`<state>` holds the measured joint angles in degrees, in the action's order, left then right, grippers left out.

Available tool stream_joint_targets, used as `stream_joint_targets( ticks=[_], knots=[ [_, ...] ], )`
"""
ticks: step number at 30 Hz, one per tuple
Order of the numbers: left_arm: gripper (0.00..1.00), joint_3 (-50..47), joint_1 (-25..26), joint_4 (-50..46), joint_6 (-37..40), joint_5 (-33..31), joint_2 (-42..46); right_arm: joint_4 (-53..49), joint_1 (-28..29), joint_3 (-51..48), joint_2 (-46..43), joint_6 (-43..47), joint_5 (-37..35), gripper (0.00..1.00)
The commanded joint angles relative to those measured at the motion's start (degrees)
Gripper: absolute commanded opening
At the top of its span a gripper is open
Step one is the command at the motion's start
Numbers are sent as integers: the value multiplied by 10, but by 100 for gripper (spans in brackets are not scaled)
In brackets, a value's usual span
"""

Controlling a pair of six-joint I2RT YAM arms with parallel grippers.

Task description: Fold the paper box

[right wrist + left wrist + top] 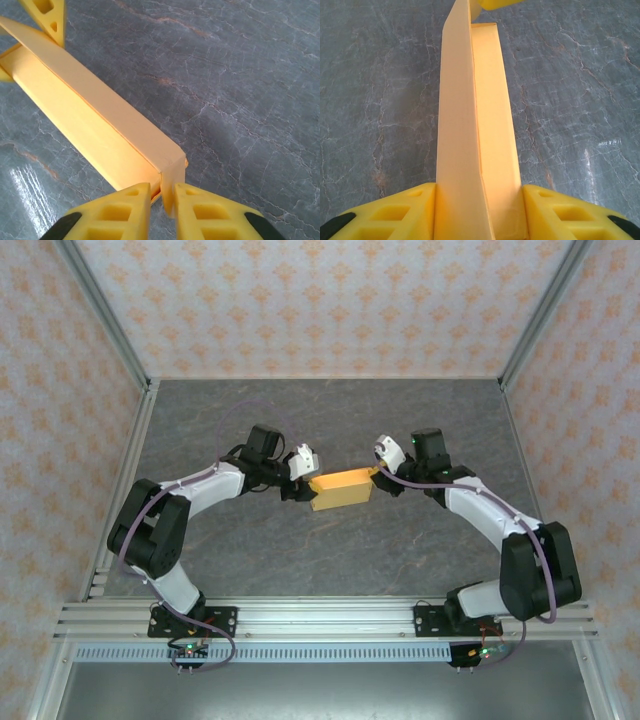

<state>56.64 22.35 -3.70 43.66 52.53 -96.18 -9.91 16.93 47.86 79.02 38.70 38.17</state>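
Left gripper [479, 200] clamps the paper box [342, 490] at nine o'clock, steadying it. Right gripper [162, 192] pinches the three o'clock flap [172, 170], probably to tuck it.

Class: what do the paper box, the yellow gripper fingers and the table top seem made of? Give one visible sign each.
Paper box: thin card, it seems, matte orange-tan; crisp creases, thin edges.
Fingers: likely moulded plastic or rubber, matte yellow; hollow cells.
Table top: stone-look grey, pale veins, faint sheen; perhaps laminate.
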Motion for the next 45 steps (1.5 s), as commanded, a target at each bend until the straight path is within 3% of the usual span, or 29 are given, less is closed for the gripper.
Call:
stream_joint_targets(
  ticks=[1, 8, 14, 25, 36, 45],
  knots=[
    [46, 21, -4, -18, 12, 12, -8, -8, 0, 17, 1, 4, 14, 14],
    [47, 31, -4, -34, 13, 2, -15, -16, 14, 29, -4, -15, -5, 6],
    [46, 35, 3, -41, 13, -18, -14, -60, 41, 66, -1, -50, -68, 0],
    [45, 55, 26, -76, 13, -72, -16, -152, 85, 150, 42, -193, -206, 0],
    [43, 72, 45, -103, 7, -118, -19, -223, 103, 229, 88, -329, -243, 0],
    [43, 80, 47, -114, -2, -134, -18, -225, 112, 221, 93, -358, -277, 0]
  ],
)
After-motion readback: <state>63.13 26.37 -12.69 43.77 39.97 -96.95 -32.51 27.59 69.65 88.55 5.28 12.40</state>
